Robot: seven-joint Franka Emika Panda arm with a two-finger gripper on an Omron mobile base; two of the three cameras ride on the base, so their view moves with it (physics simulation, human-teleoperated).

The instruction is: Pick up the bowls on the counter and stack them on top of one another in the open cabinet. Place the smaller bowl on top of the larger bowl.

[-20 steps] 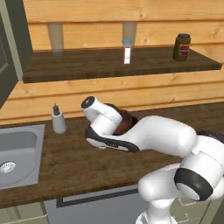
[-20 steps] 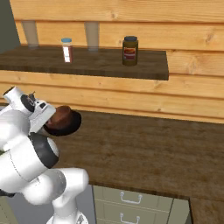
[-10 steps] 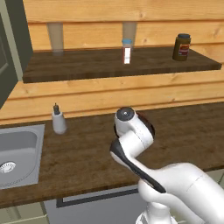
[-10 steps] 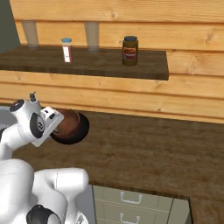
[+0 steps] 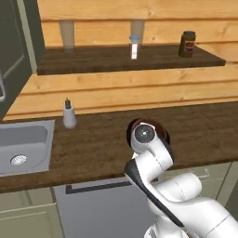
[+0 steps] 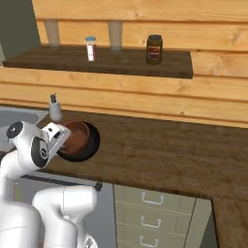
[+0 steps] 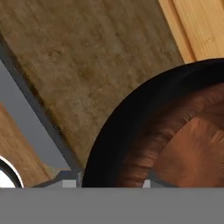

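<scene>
Now the hand (image 7: pixel 107 183) grips the black bowl (image 6: pixel 80 140) by its rim; within the last second the bowl has swung rightward with the arm, apparently lifted off the desk (image 6: pixel 160 150). Cabinet placement remains outstanding.

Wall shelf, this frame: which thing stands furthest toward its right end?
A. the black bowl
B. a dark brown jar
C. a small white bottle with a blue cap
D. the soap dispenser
B: the dark brown jar stands nearest the right end of the wall shelf, right of the small white bottle; the soap dispenser and black bowl are down at the counter.
</scene>
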